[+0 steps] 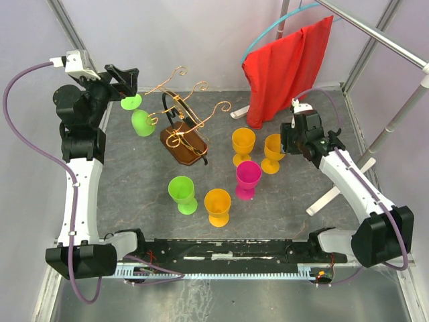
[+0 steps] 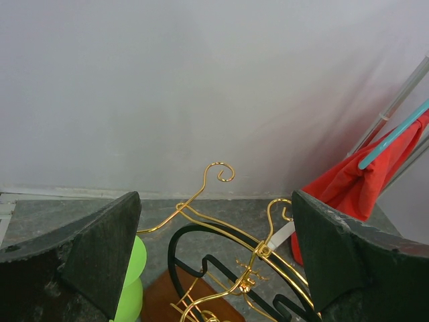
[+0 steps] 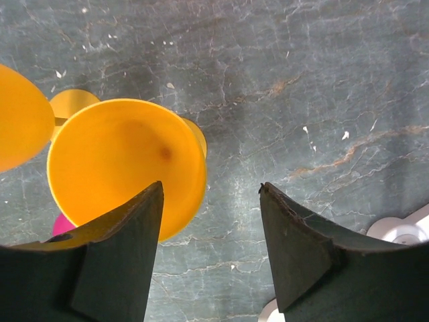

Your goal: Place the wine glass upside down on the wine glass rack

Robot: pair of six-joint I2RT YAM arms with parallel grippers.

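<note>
Wine glass (image 3: 124, 161), orange, looks plastic: judged light, stiff, slick; grip bowl wall. Right tool (image 3: 210, 188) apart astride rim, holding nothing; left tool (image 2: 214, 196) wide open, empty

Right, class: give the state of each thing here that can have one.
left end effector: open, empty
right end effector: open, empty
wine glass rack: upright
hung green wine glass: upside down on rack
near green wine glass: upright
near orange wine glass: upright
pink wine glass: upright
middle orange wine glass: upright
right orange wine glass: upright
red cloth: hanging
</note>
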